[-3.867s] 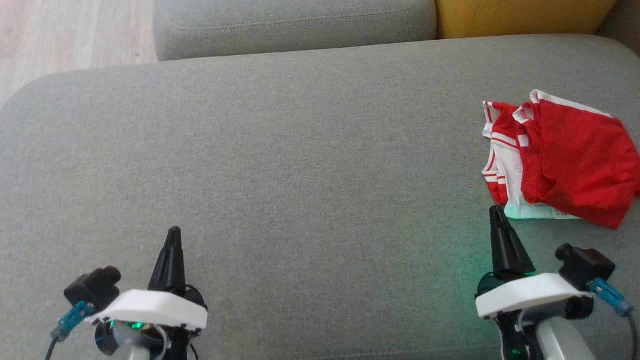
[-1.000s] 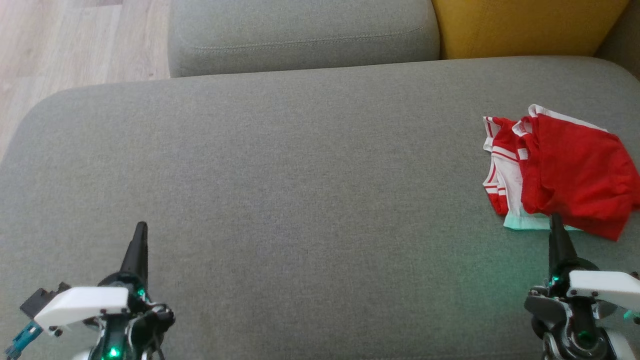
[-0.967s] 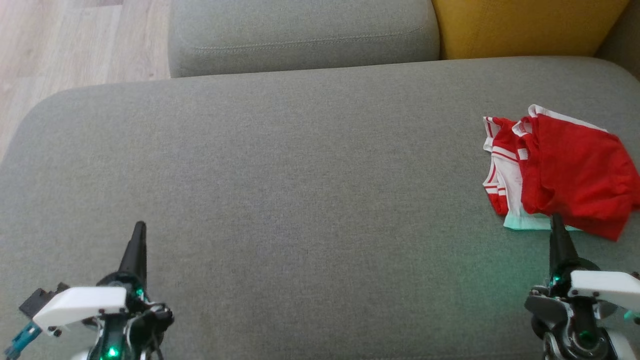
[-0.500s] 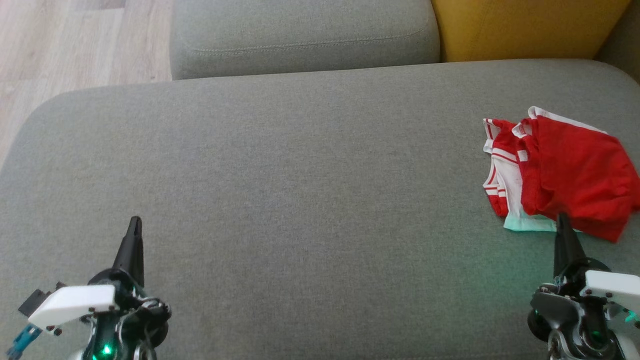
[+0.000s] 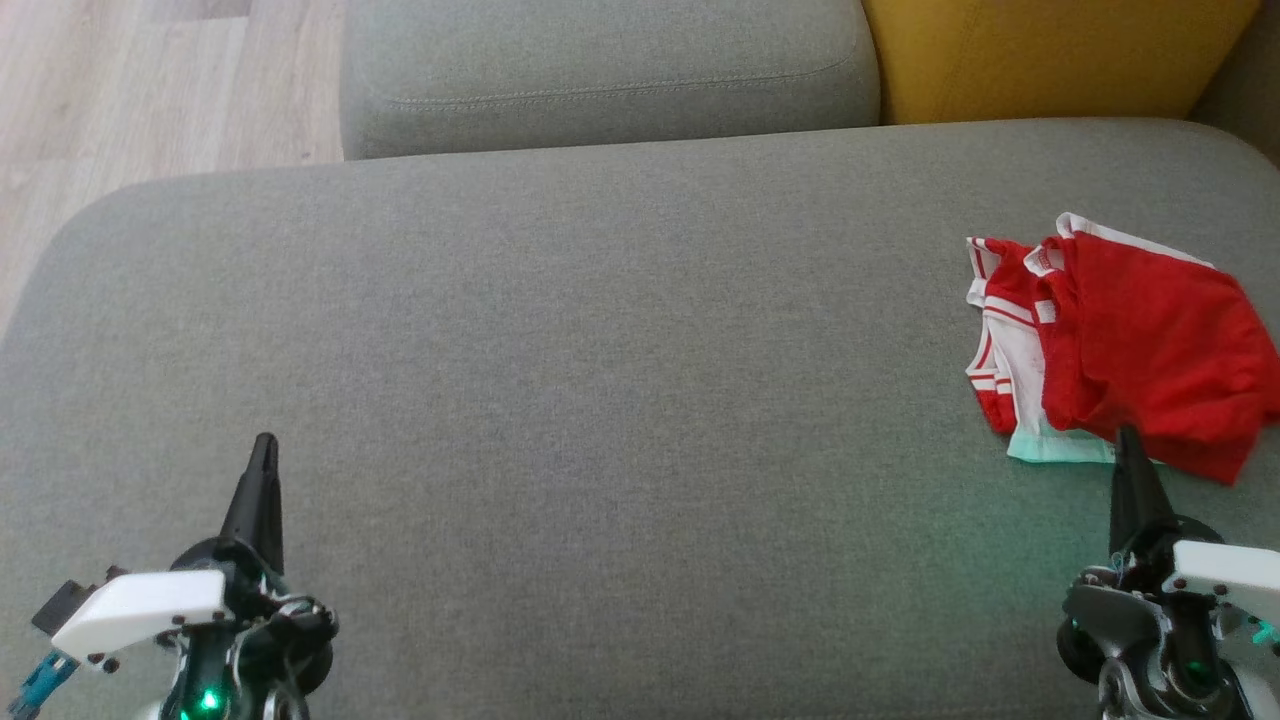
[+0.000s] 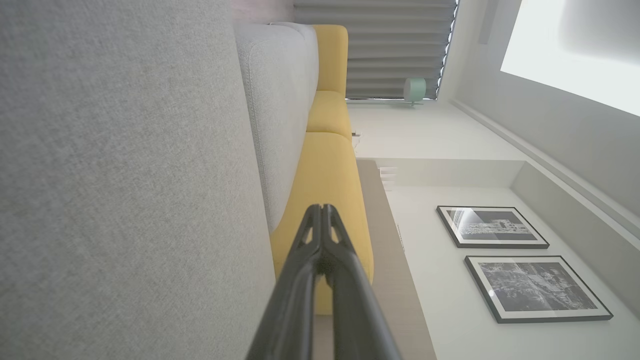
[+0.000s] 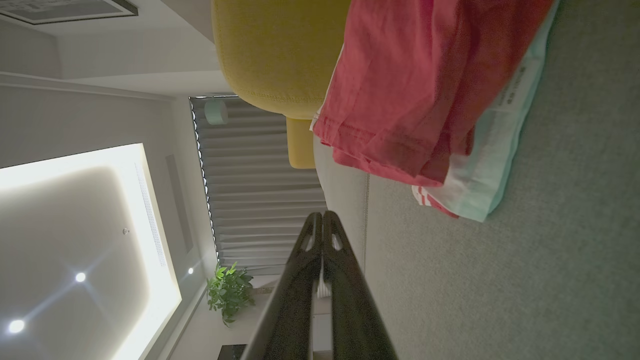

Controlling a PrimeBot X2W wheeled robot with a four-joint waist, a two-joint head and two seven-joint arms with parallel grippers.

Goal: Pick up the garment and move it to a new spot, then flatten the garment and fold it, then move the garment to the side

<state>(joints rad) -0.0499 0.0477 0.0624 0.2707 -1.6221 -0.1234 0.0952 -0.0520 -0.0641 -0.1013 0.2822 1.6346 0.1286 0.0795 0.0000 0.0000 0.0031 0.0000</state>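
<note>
Garment (image 5: 1140, 345) lies in a red and white heap on the grey sofa (image 5: 600, 350). Right gripper (image 5: 1128, 438) is just beside it and left gripper (image 5: 265, 442) is far away. Both have their jaws pressed together.

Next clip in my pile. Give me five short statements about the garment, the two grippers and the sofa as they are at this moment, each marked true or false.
1. The red and white garment lies bunched on the right side of the grey seat cushion. True.
2. The right gripper is clamped on the garment. False: its fingers are shut with no cloth between them, by the garment's near edge.
3. The left gripper stands wide open. False: it is shut, over bare cushion.
4. A yellow cushion sits behind the grey seat. True.
5. The right gripper is nearer the garment than the left. True.
</note>
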